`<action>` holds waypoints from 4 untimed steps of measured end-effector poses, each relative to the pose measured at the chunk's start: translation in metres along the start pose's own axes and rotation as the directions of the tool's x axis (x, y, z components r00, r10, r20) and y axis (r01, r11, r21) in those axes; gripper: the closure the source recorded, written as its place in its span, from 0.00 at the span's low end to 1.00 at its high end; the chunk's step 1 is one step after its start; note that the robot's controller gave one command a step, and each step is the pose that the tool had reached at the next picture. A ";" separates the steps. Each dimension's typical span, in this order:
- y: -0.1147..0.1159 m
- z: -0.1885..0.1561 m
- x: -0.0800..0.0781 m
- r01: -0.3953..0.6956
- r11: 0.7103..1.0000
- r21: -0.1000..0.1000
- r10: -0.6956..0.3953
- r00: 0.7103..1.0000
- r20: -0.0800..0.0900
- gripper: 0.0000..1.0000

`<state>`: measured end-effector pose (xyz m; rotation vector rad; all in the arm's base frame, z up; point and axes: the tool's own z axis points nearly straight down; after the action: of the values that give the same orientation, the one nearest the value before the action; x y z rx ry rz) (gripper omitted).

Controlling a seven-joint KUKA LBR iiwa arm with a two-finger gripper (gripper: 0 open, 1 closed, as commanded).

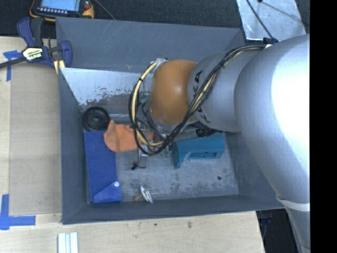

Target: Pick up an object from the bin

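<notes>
My gripper [140, 161] reaches down to the bin floor near the middle, mostly hidden under the wrist. Just to its left lies an orange, soft, crumpled thing [119, 138], close to the gripper or touching it. To its right, a teal blue blocky thing [200, 148] rests on the floor, partly under the arm. A small silvery scrap [145, 195] lies in front of the gripper near the front wall.
A long flat blue box [101, 167] lies along the left wall. A black round disc-like thing [95, 118] sits in the back left corner. The arm covers the bin's right and back parts.
</notes>
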<state>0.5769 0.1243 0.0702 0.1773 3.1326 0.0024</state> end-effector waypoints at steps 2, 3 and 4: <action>-0.001 -0.001 -0.001 -0.001 1.000 -0.001 0.001 1.000 0.004 1.00; -0.001 -0.001 -0.001 -0.001 1.000 -0.001 0.001 1.000 0.004 1.00; -0.001 -0.003 -0.001 -0.001 1.000 0.000 0.001 1.000 0.002 1.00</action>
<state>0.5778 0.1235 0.0737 0.1788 3.1302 0.0024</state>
